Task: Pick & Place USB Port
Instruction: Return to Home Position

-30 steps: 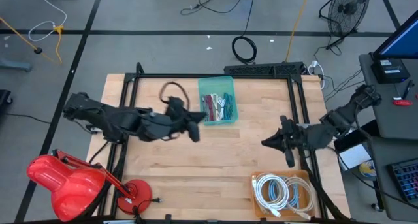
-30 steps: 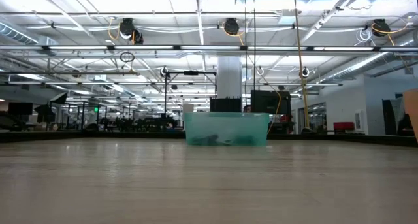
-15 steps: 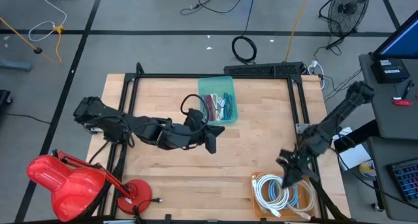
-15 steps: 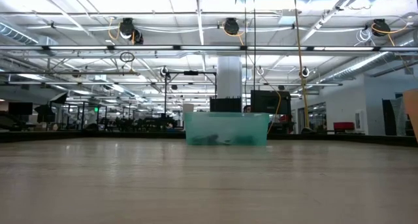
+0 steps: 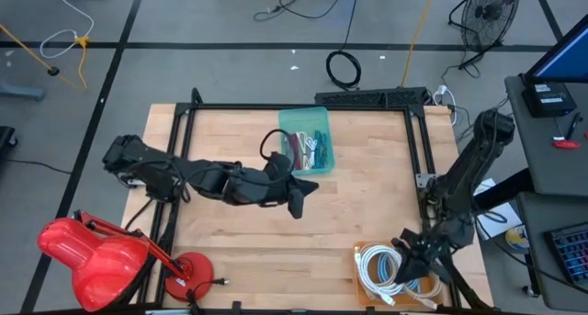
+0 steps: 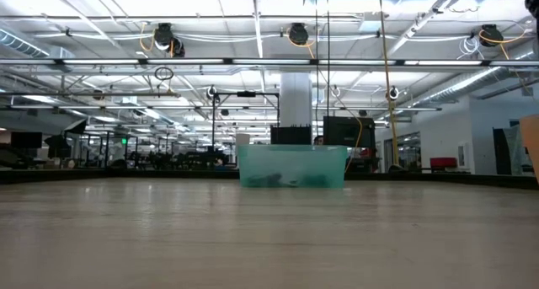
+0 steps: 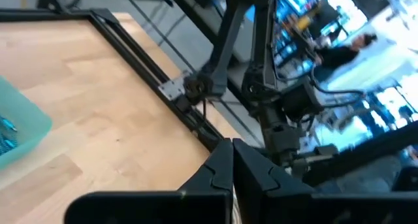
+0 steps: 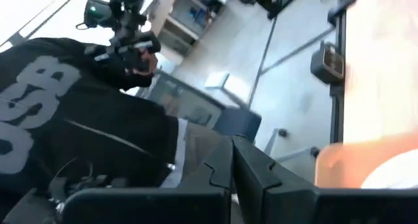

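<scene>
White charger cables (image 5: 386,269) sit coiled in the orange bin (image 5: 358,260) at the front right corner of the worktop (image 5: 367,205). The rest of the cables (image 5: 306,151) lie in the blue bin (image 5: 303,116) at the back middle, roughly along its front-to-back long axis. No cable is loose on the wood that I can see. My right gripper (image 5: 409,249) hangs over the orange bin's back edge, directly above the coils, fingers pressed together with nothing between them. My left gripper (image 5: 296,203) is out over mid-worktop, just beside the blue bin's near corner, also closed and empty. The right is nearer the white coils and the left nearer the blue bin, so my guess is that going home means pulling each arm up and away from its bin without snagging a loop. The surface is bare butcher-block in a black frame. The right wrist view shows a person in a dark printed top (image 8: 78,119) beyond the table edge.
</scene>
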Motion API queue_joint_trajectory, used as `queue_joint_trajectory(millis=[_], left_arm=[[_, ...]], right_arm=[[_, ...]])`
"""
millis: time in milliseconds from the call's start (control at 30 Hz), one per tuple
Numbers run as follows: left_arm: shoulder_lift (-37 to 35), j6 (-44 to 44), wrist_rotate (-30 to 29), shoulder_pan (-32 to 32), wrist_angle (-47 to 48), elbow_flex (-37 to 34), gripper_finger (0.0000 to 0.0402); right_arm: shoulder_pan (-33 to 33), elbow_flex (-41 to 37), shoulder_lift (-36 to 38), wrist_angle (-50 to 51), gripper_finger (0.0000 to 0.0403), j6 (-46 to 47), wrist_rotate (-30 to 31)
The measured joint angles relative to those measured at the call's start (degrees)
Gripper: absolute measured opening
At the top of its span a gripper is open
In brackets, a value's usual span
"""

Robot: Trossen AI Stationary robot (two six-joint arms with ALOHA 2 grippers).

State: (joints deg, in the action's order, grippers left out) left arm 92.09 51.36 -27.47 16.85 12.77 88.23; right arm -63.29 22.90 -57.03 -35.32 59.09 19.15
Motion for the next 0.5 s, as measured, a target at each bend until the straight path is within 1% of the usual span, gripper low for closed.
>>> queue_joint_trajectory(millis=[67, 167, 200, 267, 300, 400, 500], left_arm=[[0.0, -0.9, 2.3, -0.8, 0.0, 0.0, 0.0004], [0.0, -1.3, 3.8, -1.7, -0.1, 0.0, 0.0008], [0.0, -1.2, 4.3, -2.0, -0.1, 0.0, 0.0008], [0.0, -1.0, 5.7, -2.6, -0.4, 0.0, 0.0003], [0.0, -0.8, 6.5, -2.8, -0.8, 0.0, 0.0002], [0.0, -0.8, 7.9, -3.2, -1.1, 0.0, 0.0008], [0.0, -0.2, 8.0, -3.2, -1.1, 0.0, 0.0006]], right_arm=[[-0.2, 1.2, -2.2, -0.9, 0.0, -5.4, 1.1], [0.5, 3.3, -4.2, -1.0, 0.0, -19.8, 6.0], [1.2, 3.9, -4.6, -1.0, 0.0, -22.8, 7.3], [3.1, 4.2, -4.9, -1.0, 0.0, -24.4, 7.7], [4.0, 4.3, -4.9, -1.0, 0.0, -23.8, 6.7], [6.7, 4.3, -4.9, 0.2, 0.0, -23.6, 1.1], [10.7, 3.7, -4.5, 0.2, 0.0, -24.9, -3.6]])
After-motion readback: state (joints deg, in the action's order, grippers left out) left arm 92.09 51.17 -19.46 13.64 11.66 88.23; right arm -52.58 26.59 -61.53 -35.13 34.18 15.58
